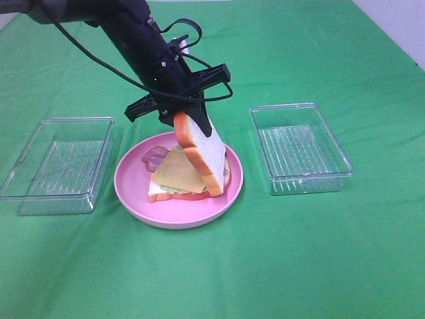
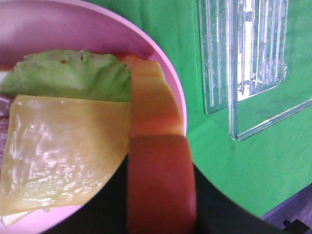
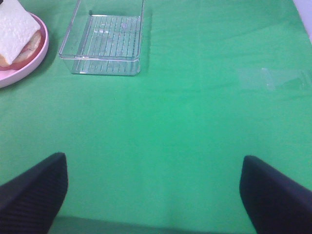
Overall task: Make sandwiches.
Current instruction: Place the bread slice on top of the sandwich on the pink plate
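Observation:
A half-built sandwich (image 1: 174,178) lies on the round pink plate (image 1: 133,193): a bread slice at the bottom, pale-green lettuce (image 2: 68,75) and a yellow cheese square (image 2: 63,151) on top. My left gripper (image 1: 188,121) is shut on the top end of a second bread slice (image 1: 202,154) and holds it tilted on edge, its lower end at the stack's right side. The orange-brown crust (image 2: 158,146) runs down the middle of the left wrist view. My right gripper (image 3: 153,195) is open and empty over bare green cloth; it is out of the exterior view.
A clear plastic tray (image 1: 302,147) stands right of the plate and another clear tray (image 1: 60,163) left of it. A reddish-pink bacon strip (image 1: 154,155) lies on the plate's far left part. Green cloth covers the table.

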